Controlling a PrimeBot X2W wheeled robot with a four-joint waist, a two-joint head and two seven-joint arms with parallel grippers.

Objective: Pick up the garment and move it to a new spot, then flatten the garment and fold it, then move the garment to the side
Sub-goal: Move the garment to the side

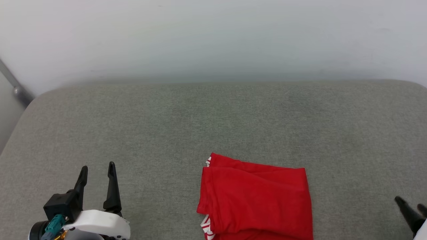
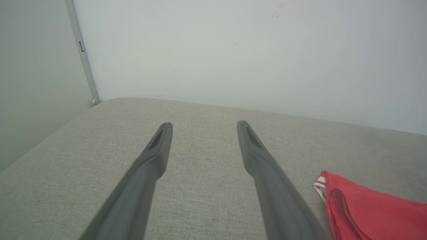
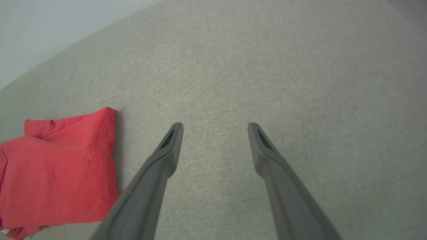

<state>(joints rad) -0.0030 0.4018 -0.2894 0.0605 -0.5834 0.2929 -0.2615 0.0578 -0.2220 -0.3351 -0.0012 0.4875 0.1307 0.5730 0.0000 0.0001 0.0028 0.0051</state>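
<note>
Here your folded garment (image 1: 257,200) lies on the grey cushion (image 1: 213,126) at 6 o'clock; your left claw (image 1: 98,166) hangs at 8 o'clock, fingers spread and empty; your right claw (image 1: 410,204), at 4 o'clock, is likewise spread, touching nothing.

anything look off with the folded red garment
Only slightly. The garment lies folded on the grey cushion, but its layers are not square: a lower layer sticks out along the far edge, striped trim at the left corners. No damage shows.
</note>
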